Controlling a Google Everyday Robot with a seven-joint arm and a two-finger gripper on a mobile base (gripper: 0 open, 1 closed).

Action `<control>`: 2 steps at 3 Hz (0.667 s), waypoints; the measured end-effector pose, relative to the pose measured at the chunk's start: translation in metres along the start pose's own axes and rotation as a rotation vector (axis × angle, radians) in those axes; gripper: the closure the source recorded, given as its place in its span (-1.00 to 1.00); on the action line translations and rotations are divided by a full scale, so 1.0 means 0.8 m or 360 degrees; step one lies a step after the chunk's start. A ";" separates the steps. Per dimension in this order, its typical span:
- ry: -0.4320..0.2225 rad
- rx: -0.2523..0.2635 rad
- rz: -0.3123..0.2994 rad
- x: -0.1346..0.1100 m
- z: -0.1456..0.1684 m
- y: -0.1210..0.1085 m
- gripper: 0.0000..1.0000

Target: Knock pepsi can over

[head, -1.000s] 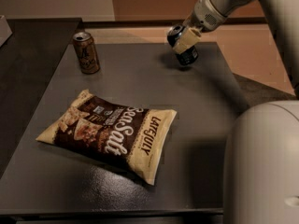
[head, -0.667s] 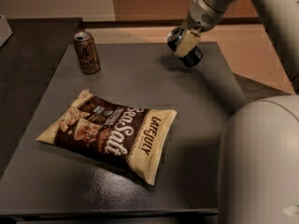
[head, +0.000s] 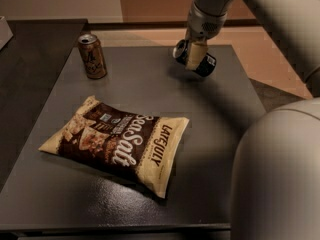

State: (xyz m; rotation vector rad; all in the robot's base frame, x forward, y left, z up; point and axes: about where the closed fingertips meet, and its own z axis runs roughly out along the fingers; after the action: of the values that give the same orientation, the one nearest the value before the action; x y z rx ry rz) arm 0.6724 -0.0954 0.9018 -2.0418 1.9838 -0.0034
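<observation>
The pepsi can (head: 209,64) is dark navy-black with a silver top rim. It is tipped over near the far right of the dark table (head: 215,119), with its top pointing left. My gripper (head: 196,58) comes down from the arm at the top and sits right against the middle of the can, covering part of it. I cannot tell whether the can rests fully on the table or is held slightly off it.
A brown-gold can (head: 93,56) stands upright at the far left of the table. A Late July chip bag (head: 117,141) lies flat in the middle-left. My pale body (head: 280,179) fills the lower right. A second dark surface (head: 30,49) adjoins on the left.
The pepsi can is still tipped on its side, top toward the left. My gripper has shifted slightly left with it. The brown can and the bag have not moved.
</observation>
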 end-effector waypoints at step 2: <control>0.0123 -0.0062 -0.0170 -0.022 0.024 0.032 -0.71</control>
State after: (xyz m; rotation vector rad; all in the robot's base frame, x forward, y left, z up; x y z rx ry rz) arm 0.6507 -0.0747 0.8817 -2.2018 1.9307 -0.0676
